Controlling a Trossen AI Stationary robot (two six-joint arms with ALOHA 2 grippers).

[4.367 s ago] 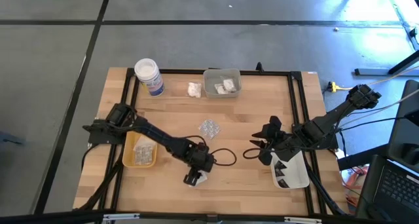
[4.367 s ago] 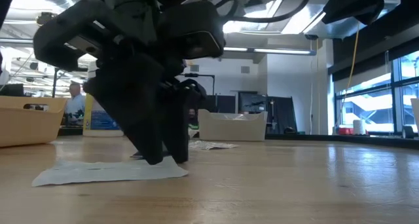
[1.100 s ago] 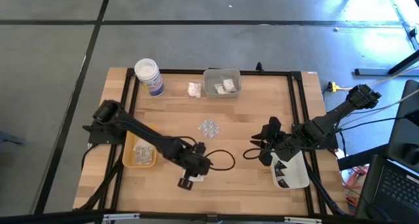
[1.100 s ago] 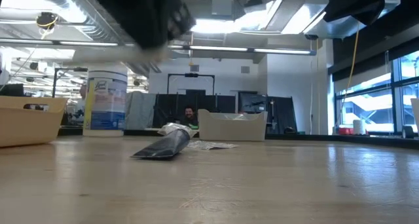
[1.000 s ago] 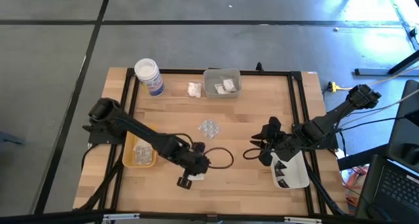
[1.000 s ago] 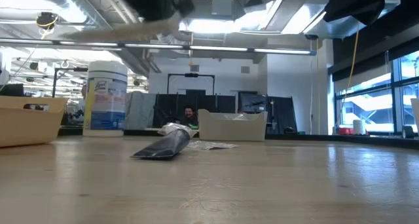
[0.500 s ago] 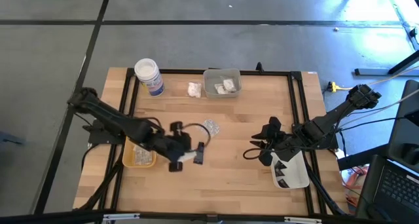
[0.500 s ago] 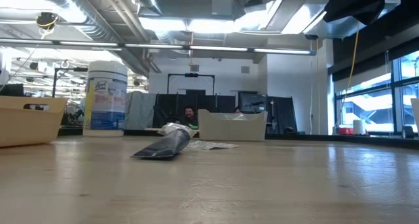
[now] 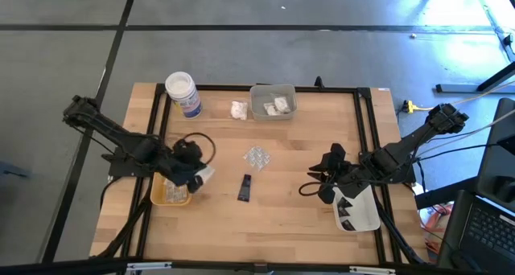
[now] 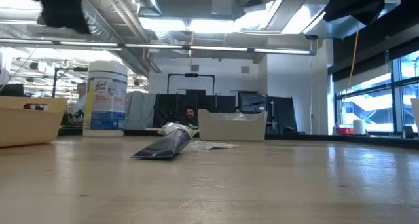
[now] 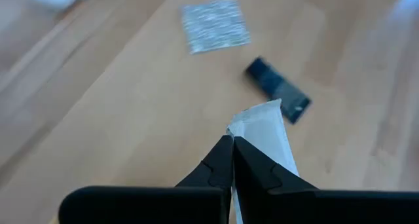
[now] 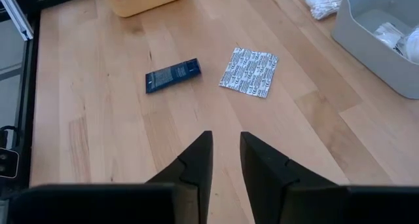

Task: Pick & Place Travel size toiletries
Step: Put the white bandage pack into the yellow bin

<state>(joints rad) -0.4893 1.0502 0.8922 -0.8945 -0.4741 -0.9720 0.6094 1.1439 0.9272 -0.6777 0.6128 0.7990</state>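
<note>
At the left, the left gripper [image 9: 195,177] hung over the right edge of the yellow tray [image 9: 165,196], its jaws pinched tight on 1 flat white sachet [image 11: 265,133] by its near end, the free end sticking out limp. To finish this step well, the sachet likely needed to be carried fully over the tray's opening before the jaws parted, since so light and floppy a packet could catch on the rim and slide back onto the wooden table [image 9: 298,219]. Right of the tray lay a small dark tube [image 9: 245,188], smooth and oblong, and farther away a crinkly foil sachet, square and printed. At the right, the right gripper [image 9: 322,181] waited beside the white tray [image 9: 366,220], jaws narrowly apart, holding nothing.
</note>
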